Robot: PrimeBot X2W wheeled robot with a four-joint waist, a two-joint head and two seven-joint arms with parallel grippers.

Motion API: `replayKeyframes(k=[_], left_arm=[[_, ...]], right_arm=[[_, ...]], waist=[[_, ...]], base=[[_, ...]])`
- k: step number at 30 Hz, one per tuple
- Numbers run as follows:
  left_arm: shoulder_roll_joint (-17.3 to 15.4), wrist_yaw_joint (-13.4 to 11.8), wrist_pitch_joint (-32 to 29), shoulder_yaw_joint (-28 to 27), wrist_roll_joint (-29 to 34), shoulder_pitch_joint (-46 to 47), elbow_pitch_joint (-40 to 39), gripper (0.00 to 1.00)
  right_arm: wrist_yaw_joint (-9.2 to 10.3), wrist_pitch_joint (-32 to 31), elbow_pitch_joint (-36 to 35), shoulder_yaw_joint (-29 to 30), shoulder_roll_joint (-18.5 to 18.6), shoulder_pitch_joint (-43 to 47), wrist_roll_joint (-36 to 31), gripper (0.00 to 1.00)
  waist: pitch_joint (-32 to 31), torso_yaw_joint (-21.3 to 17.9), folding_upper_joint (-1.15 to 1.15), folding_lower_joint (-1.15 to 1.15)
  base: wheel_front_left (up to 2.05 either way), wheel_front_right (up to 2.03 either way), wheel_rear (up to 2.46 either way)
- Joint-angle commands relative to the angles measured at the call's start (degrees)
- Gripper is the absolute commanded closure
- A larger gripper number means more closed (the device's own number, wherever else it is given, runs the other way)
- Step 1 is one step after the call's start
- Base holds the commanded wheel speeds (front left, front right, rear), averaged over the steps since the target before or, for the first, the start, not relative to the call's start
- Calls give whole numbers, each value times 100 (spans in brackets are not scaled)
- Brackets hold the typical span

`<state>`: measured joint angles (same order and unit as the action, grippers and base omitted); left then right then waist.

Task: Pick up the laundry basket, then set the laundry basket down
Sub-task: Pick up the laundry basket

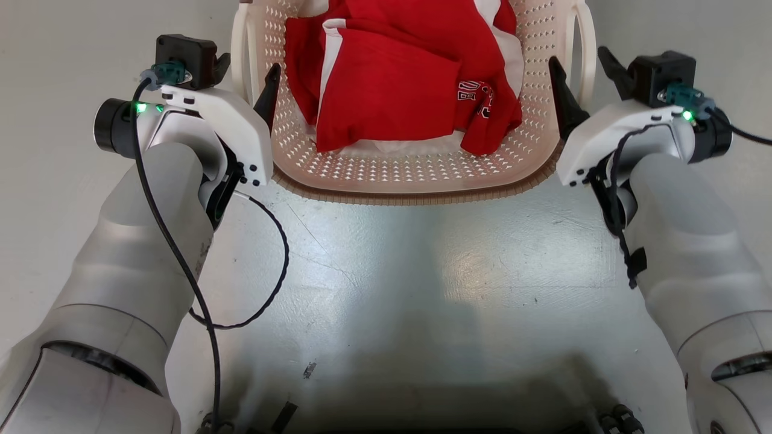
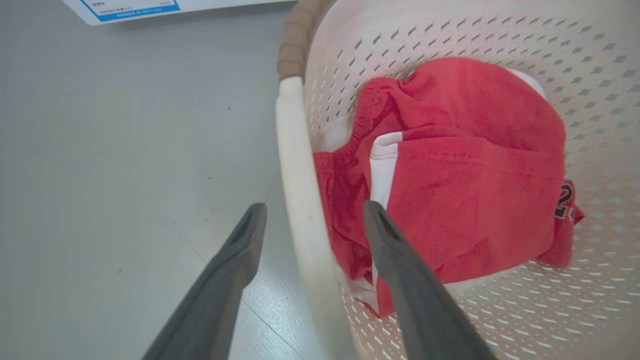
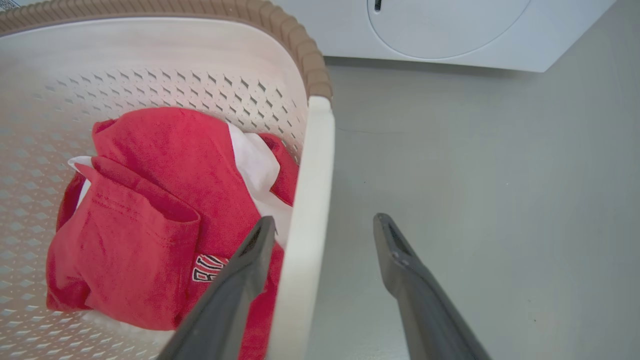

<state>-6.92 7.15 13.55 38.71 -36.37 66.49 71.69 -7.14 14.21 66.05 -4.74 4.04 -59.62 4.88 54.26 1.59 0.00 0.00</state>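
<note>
Head view: the laundry basket (image 1: 410, 175) is seen upright on the grey floor (image 1: 422, 271), mouth up, between the two arms, with its rounded near wall turned toward the robot. Its far end is cut by the picture's top edge, so its long axis cannot be told. The left gripper (image 2: 315, 207) is spread wide astride the left handle (image 2: 299, 190): one finger is set inside the basket over the red garment (image 2: 465, 165), the other outside above the floor, and a gap is seen on each side. The right gripper (image 3: 325, 221) is spread likewise astride the right handle (image 3: 316, 165), with nothing clamped. A white washer (image 3: 450, 30) is seen beyond the basket.
</note>
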Motion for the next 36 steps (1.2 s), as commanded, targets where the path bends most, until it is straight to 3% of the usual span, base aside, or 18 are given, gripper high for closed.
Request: replayKeyframes(k=[1, 15, 16, 17, 28, 36], left_arm=[[-183, 34, -4, -53, -67, 23, -6, 0], [-191, 34, 3, 124, -217, 139, 94, 0], [-186, 34, -1, 139, -224, 148, 98, 43], [-185, 34, 5, 152, -222, 163, 103, 100], [-204, 34, -220, 279, -263, -45, 186, 100], [-258, 34, -393, 334, -360, -452, 208, 100]], right_arm=[[-35, 79, -16, -109, -116, 61, 56, 0], [-35, 79, 84, -369, -116, -23, 367, 2], [-35, 79, 87, -427, -116, -20, 416, 85], [-35, 79, 90, -494, -116, -7, 490, 100], [-35, 33, 292, -1318, -116, 227, 1109, 100], [-35, -540, 169, -2106, -116, 601, 1803, 100]], waist=[[14, -3, 0, 0], [119, 5, 0, 0], [118, 11, 0, 0], [114, 19, 0, 0], [-290, -23, 0, 0], [-963, -162, 0, 0]], base=[[0, 0, 0], [0, 0, 0], [0, 0, 0], [0, 0, 0], [0, 0, 0], [0, 0, 0]])
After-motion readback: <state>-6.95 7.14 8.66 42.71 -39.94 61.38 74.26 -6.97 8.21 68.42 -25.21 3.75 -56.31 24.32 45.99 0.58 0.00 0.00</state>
